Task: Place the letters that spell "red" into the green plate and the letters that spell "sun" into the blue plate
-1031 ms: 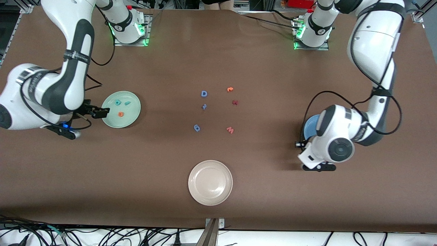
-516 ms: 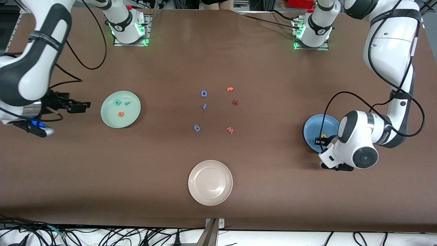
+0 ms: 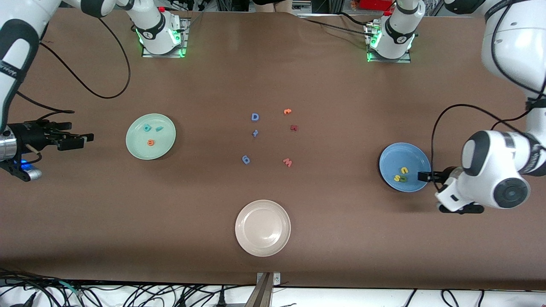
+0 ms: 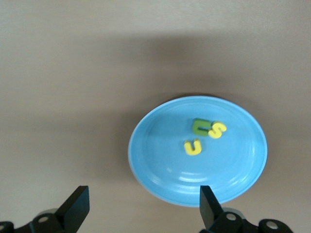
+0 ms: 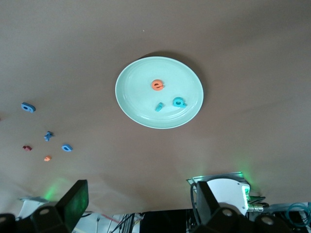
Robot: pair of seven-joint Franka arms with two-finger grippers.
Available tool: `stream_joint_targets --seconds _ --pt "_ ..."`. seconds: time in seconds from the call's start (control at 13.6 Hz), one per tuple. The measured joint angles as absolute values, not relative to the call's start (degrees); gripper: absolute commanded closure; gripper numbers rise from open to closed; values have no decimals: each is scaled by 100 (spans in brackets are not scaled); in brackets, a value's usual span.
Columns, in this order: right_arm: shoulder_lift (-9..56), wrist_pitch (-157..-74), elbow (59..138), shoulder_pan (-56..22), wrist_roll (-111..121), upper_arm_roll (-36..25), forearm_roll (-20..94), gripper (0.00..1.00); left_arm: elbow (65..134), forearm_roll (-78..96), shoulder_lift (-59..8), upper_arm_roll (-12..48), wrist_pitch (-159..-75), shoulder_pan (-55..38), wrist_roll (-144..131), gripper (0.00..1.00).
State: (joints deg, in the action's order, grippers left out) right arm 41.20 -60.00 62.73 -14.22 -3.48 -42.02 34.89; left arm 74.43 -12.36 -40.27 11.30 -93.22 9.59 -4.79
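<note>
The green plate [image 3: 166,143] [image 5: 138,94] lies toward the right arm's end of the table. In it are the orange e [image 3: 150,142] [image 5: 157,85], the teal r [image 3: 159,128] [image 5: 159,107] and the teal d [image 3: 147,127] [image 5: 179,102]. The blue plate [image 3: 392,160] [image 4: 155,165] lies toward the left arm's end and holds the yellow s [image 3: 396,178] [image 4: 217,129], yellow u [image 3: 404,170] [image 4: 193,146] and dark green n [image 3: 403,179] [image 4: 199,126]. My left gripper [image 3: 424,176] [image 4: 143,196] hangs open and empty at that plate's rim. My right gripper [image 3: 76,137] [image 5: 141,189] is open and empty, well clear of the green plate.
An off-white plate [image 3: 262,247] sits near the table's front edge. Loose letters lie mid-table: a blue D [image 3: 255,117], an orange letter [image 3: 287,111], a dark red one [image 3: 293,127], two small blue ones [image 3: 255,133] [image 3: 245,159] and a pink w [image 3: 287,162].
The left gripper has opened and drawn back off the blue plate, uncovering the three letters in it. The right arm has pulled away from the green plate toward its own end of the table.
</note>
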Motion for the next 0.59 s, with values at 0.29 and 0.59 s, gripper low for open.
stream_joint_targets --seconds 0.29,0.59 --pt "3800 -6213 5846 -780 -579 -2181 1463 1 7435 -1239 -3483 1113 -9167 1129 -479 0" --pt "3145 -6750 6253 -175 -610 -864 384 1 7696 -1195 -2685 918 -9084 1091 -426 0"
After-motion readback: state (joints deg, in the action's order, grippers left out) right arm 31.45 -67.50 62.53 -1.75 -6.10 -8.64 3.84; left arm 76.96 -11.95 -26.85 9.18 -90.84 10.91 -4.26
